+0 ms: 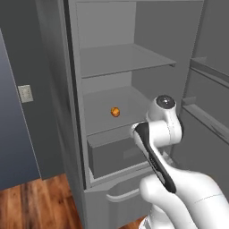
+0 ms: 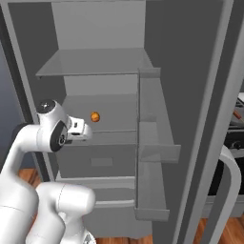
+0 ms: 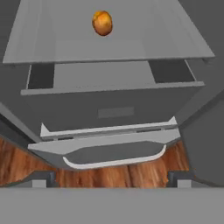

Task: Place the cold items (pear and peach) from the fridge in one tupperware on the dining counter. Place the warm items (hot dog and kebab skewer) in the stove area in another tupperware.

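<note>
You see the pincer [image 3: 112, 181] released, its jaws set wide apart and holding nothing; the two dark fingertips [image 3: 43, 179] rise at the lower corners of the hand view with bare space between them. In the right base view the hand [image 2: 78, 127] sits at the end of the white arm [image 2: 35, 138], just in front of the open fridge [image 2: 109, 28] and level with its middle shelf.

Beyond the fingertips, note the wooden floor [image 3: 131, 175], then the pale curved handle [image 3: 114, 161] of the bottom freezer drawer [image 3: 109, 146]. Above that lies the grey crisper drawer [image 3: 109, 111] with its top partly open.

The peach [image 3: 102, 22], a small orange-brown round fruit, rests on the middle shelf [image 3: 65, 48] directly above the crisper, well apart from the pincer and set back from the shelf's front edge. You find the same peach [image 1: 115, 112] in the left base view and again [image 2: 95, 116] in the right base view, just beside the hand.

The fridge door [image 2: 152, 143] stands open to the right, its bins visible. A wall switch [image 1: 25, 93] is on the wall to the left.
</note>
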